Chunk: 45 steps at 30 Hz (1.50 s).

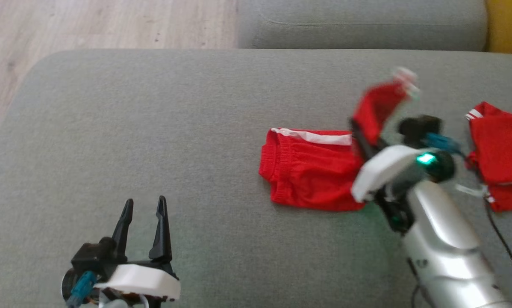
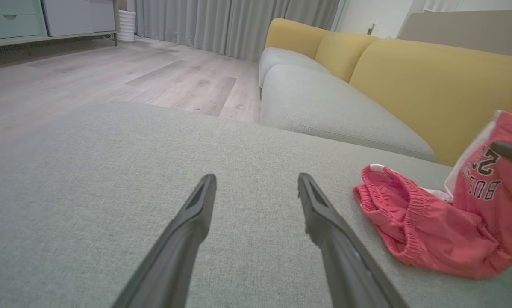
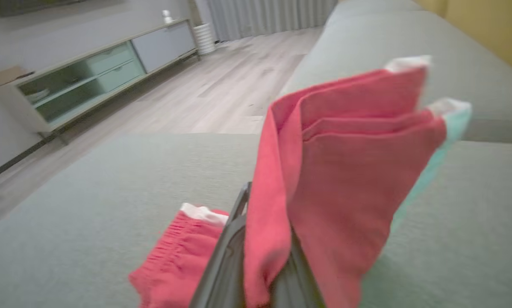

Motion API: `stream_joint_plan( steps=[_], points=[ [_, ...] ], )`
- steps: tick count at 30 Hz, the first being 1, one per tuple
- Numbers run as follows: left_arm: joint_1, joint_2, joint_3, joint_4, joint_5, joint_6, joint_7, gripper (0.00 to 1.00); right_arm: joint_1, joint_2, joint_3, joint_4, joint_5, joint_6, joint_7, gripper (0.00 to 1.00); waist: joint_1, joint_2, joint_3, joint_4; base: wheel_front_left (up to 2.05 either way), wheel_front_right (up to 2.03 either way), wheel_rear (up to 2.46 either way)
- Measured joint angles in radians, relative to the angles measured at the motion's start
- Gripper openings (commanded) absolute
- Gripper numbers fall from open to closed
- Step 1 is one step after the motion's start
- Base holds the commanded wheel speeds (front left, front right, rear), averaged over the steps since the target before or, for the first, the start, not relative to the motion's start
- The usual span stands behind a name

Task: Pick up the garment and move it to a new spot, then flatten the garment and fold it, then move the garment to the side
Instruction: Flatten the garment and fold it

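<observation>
A red garment (image 1: pixel 311 171), a pair of shorts with a white stripe and an elastic waistband, lies right of centre on the grey cushion (image 1: pixel 153 119). My right gripper (image 1: pixel 360 134) is shut on one leg end and holds that flap up off the cushion. In the right wrist view the lifted red cloth (image 3: pixel 345 162) is pinched in the right gripper (image 3: pixel 264 214), the waistband lying below. My left gripper (image 1: pixel 145 201) rests open near the front left, far from the cloth. The left wrist view shows the left gripper (image 2: pixel 256 179) holding nothing, the garment (image 2: pixel 414 222) to its right.
A second red piece of clothing (image 1: pixel 501 149) lies at the right edge, a black cable (image 1: pixel 501 239) trailing beside it. Another grey seat cushion (image 1: pixel 363 25) and a yellow backrest (image 2: pixel 435 81) lie beyond. Wooden floor (image 1: pixel 89 25) is at the far left, with a low cabinet (image 3: pixel 110 68).
</observation>
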Motion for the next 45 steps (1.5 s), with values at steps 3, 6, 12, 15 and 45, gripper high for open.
stream_joint_plan(
  steps=[3, 6, 12, 15, 45],
  points=[
    [0.0, -0.006, -0.001, 0.001, 0.0, 0.0, 0.0, 1.0, -0.005, 0.009, 0.047, -0.015, 0.0, 0.0, 0.033, 0.0, 0.0, 0.0, 0.002, 0.012, 0.0, 0.0, 0.0],
    [-0.002, -0.015, -0.002, 0.008, 0.0, -0.004, 0.0, 1.0, -0.003, 0.011, 0.112, -0.005, 0.001, 0.0, 0.086, 0.0, 0.0, 0.0, 0.005, 0.032, 0.0, 0.0, 0.0],
    [-0.003, -0.021, -0.001, 0.02, 0.0, -0.009, -0.001, 1.0, 0.007, 0.013, 0.189, 0.01, 0.026, 0.0, 0.116, 0.0, 0.0, 0.0, 0.013, 0.063, 0.0, 0.0, 0.0],
    [-0.003, -0.022, -0.001, 0.023, 0.0, -0.01, -0.001, 1.0, 0.007, 0.013, 0.199, 0.014, 0.028, 0.0, 0.113, 0.0, 0.0001, 0.0, 0.014, 0.066, 0.0, 0.0, 0.0],
    [0.002, -0.027, -0.009, 0.041, 0.0, -0.017, -0.006, 1.0, 0.11, 0.006, 0.215, -0.105, 0.041, 0.0, -0.035, 1.0, 0.0, 0.0, -0.021, 0.022, 0.0, 0.0, 0.0]
  ],
)
